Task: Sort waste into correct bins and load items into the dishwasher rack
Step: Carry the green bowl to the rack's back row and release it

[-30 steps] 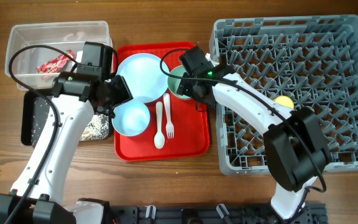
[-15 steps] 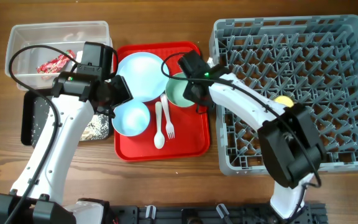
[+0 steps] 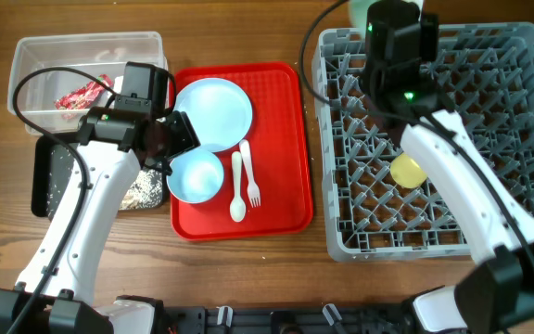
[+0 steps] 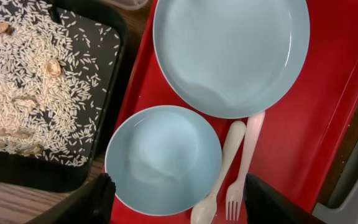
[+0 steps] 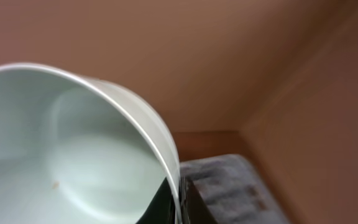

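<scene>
My right gripper [image 5: 178, 202] is shut on the rim of the mint green bowl [image 5: 73, 155], held high over the far left corner of the grey dishwasher rack [image 3: 517, 186]. Only a sliver of that bowl [image 3: 355, 7] shows in the overhead view. A yellow cup [image 3: 408, 171] lies in the rack. My left gripper [image 4: 182, 208] hangs open above the pale blue bowl [image 4: 163, 158], one finger on either side and touching nothing. Beside it on the red tray [image 3: 281, 139] lie the pale blue plate [image 4: 229, 50], the white spoon [image 4: 219, 180] and fork [image 4: 244, 162].
A clear tub [image 3: 26, 56] at the far left holds a red wrapper [image 3: 80, 93]. In front of it a black tray [image 3: 43, 176] holds rice scraps [image 4: 23, 81]. The left arm reaches across both bins. Bare wood lies in front of the trays.
My right gripper shut on the mint green bowl, lifted it off the red tray and swung it up over the rack's far left corner. The left gripper opened slightly.
</scene>
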Controlling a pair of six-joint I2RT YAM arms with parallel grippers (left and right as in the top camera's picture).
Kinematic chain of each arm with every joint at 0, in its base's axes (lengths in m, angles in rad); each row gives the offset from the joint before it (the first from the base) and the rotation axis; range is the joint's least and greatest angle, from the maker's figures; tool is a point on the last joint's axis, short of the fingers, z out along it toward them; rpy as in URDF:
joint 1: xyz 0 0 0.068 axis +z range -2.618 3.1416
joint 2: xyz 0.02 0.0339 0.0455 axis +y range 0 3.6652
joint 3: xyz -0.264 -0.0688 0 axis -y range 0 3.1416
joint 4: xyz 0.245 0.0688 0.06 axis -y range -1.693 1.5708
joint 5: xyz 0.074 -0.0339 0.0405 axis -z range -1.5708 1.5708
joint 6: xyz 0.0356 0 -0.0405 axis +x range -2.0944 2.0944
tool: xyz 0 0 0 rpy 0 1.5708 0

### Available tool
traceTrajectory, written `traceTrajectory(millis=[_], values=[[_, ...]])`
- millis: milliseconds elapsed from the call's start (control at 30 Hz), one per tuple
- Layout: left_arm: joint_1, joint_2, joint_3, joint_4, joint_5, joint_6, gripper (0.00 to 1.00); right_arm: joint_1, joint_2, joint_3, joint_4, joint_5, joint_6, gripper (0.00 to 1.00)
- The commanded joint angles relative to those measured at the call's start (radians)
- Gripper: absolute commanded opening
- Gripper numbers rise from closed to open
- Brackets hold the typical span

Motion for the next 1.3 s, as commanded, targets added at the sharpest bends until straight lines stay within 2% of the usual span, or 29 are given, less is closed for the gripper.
traceTrajectory(millis=[0, 67, 167, 367, 433, 667, 967, 1000, 1033, 1067, 1133, 1200, 1233, 1267], values=[[0.004, -0.016, -0.002, 0.003, -0.017, -0.011, 0.68, -0.011, 0.139, 0.000, 0.048, 0.228, -0.186, 0.04], [0.004, -0.016, -0.002, 0.003, -0.017, -0.010, 0.68, -0.011, 0.212, 0.000, 0.073, 0.295, -0.159, 0.04], [0.004, -0.016, -0.002, 0.004, -0.017, -0.011, 0.68, 0.002, 0.280, 0.000, 0.062, 0.297, -0.127, 0.04], [0.004, -0.016, -0.002, 0.018, -0.017, -0.011, 0.68, 0.048, 0.311, 0.000, 0.053, 0.257, -0.088, 0.04], [0.004, -0.016, -0.002, 0.018, -0.017, -0.010, 0.68, 0.059, 0.311, 0.000, 0.011, 0.237, -0.072, 0.04], [0.004, -0.016, -0.002, 0.018, -0.017, -0.010, 0.69, 0.074, 0.311, -0.001, -0.214, 0.227, 0.173, 0.04], [0.004, -0.016, -0.002, 0.018, -0.017, -0.010, 0.69, 0.156, 0.310, 0.000, -0.303, 0.117, 0.214, 0.04], [0.004, -0.016, -0.002, 0.018, -0.017, -0.010, 0.69, 0.158, 0.299, 0.000, -0.340, 0.074, 0.264, 0.05], [0.004, -0.016, -0.002, 0.018, -0.017, -0.010, 0.69, 0.157, 0.285, 0.000, -0.365, 0.027, 0.304, 0.08], [0.004, -0.016, -0.002, 0.017, -0.017, -0.010, 0.69, 0.157, 0.263, 0.000, -0.386, -0.044, 0.334, 0.20], [0.004, -0.016, -0.002, 0.018, -0.017, -0.010, 0.71, 0.156, 0.202, 0.000, -0.406, -0.179, 0.336, 0.32], [0.004, -0.016, -0.002, 0.018, -0.017, -0.010, 0.72, 0.159, 0.125, 0.000, -0.423, -0.255, 0.337, 0.53], [0.004, -0.016, -0.002, 0.018, -0.017, -0.010, 0.72, 0.159, 0.087, 0.000, -0.444, -0.303, 0.337, 0.61], [0.004, -0.016, -0.002, 0.018, -0.017, -0.010, 0.72, 0.159, 0.062, 0.000, -0.462, -0.336, 0.337, 0.63]])
